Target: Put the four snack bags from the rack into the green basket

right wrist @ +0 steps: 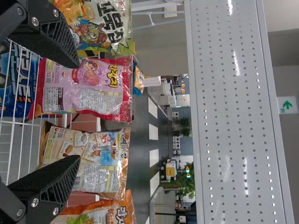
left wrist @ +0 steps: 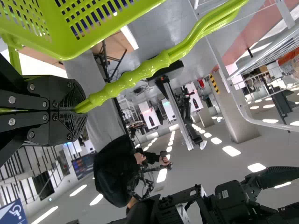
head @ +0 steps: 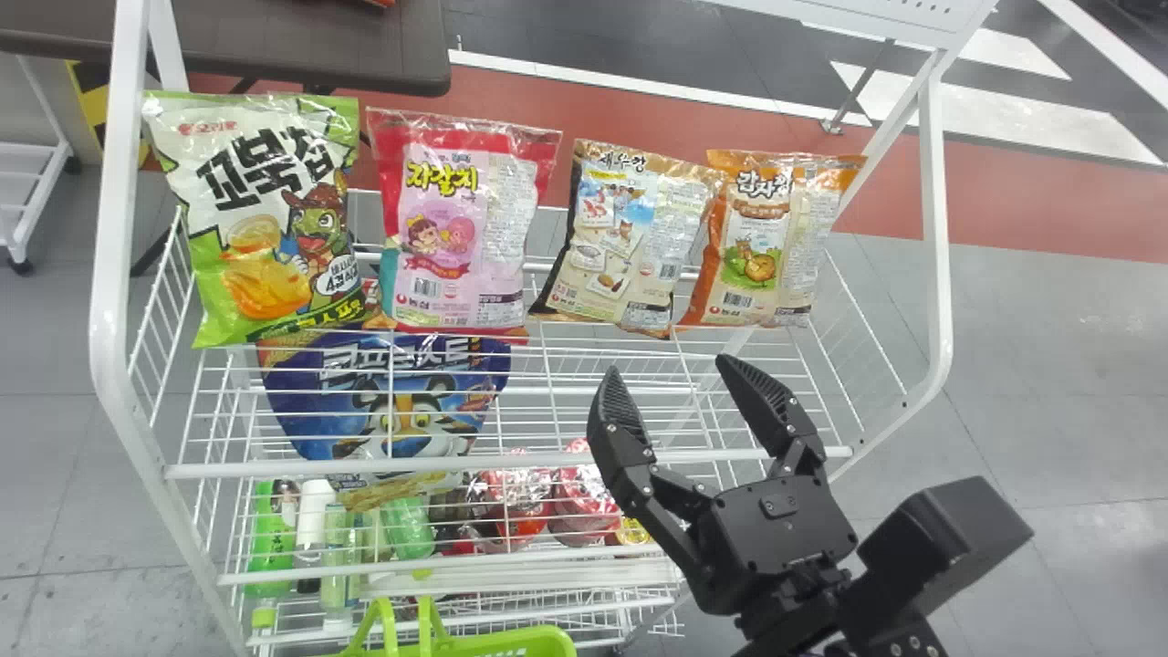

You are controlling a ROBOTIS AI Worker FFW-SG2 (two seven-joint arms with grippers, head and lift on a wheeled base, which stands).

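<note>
Four snack bags stand in a row on the rack's upper shelf: a green-white bag [head: 260, 214], a pink bag [head: 461, 228], a beige bag [head: 630, 242] and an orange bag [head: 771, 242]. My right gripper [head: 666, 370] is open over the shelf's front, below the beige and orange bags. In the right wrist view my right gripper [right wrist: 77, 112] has its fingers spread before the pink bag [right wrist: 86, 88] and beige bag [right wrist: 88, 161]. The green basket [head: 493, 641] is at the bottom edge. My left gripper [left wrist: 77, 111] is shut on the basket's handle [left wrist: 135, 74].
The white wire rack [head: 511, 464] has side posts and a front rail close to the right arm. A blue bag [head: 401, 401] lies below the upper shelf, above bottles [head: 274, 538] and red packs [head: 520, 502]. A dark table [head: 301, 46] stands behind.
</note>
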